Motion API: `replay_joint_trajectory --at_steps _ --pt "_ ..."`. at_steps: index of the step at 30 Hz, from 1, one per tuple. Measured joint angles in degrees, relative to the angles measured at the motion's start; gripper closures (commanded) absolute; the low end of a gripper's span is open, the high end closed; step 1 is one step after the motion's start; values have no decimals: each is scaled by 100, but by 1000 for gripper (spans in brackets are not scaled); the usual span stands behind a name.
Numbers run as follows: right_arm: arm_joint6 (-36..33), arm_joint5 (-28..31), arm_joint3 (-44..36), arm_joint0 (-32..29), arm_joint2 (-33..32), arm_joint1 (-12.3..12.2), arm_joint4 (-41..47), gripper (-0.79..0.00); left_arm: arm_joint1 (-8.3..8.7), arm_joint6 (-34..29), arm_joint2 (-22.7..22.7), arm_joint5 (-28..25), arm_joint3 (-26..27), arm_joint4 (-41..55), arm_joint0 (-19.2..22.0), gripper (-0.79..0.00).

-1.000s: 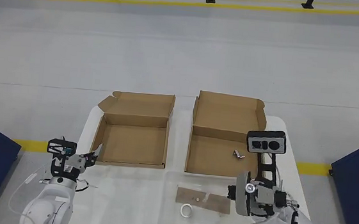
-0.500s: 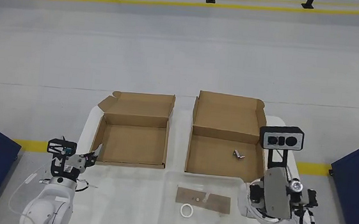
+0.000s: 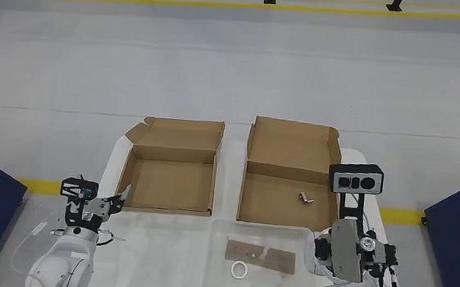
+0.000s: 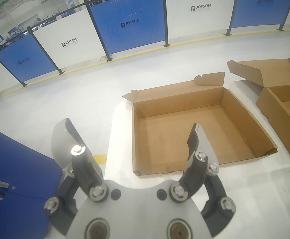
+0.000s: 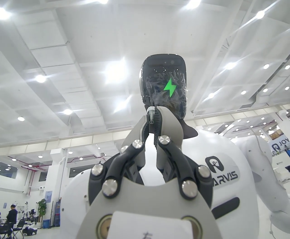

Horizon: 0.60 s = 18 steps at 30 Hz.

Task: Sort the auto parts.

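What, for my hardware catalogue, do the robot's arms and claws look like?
The left claw and right claw match: silver plates, black linkages, round silver bolts, curved fingers with black ribbed pads. The arms are white shells.

L gripper (image 4: 130,127) hangs over the table's (image 4: 120,144) near-left part, jaws spread wide, dark pads on its fingers (image 4: 196,140) facing inward. Just beyond it, an open cardboard box (image 4: 181,140) lies flat on the white table w/ its lid flap standing along the far side. A 2nd box (image 4: 271,99), also open, sits to the right, a gap btwn the two. Far off stand blue & white partition panels (image 4: 126,22). A blue panel (image 4: 22,163) stands left of the table, w/ a yellow floor stripe (image 4: 100,158) btwn them.
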State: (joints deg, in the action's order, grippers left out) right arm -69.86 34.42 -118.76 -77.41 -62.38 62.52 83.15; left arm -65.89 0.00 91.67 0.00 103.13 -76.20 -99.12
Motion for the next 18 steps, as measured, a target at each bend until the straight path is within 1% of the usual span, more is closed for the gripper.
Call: replay_joint_trajectory --at_steps 9,18 --pt "-53 -267 87 -56 -99 78 -541 0 0 0 0 0 0 0 0 -785" --pt "-76 -200 32 -205 -148 190 -283 0 0 0 0 0 0 0 0 -785"
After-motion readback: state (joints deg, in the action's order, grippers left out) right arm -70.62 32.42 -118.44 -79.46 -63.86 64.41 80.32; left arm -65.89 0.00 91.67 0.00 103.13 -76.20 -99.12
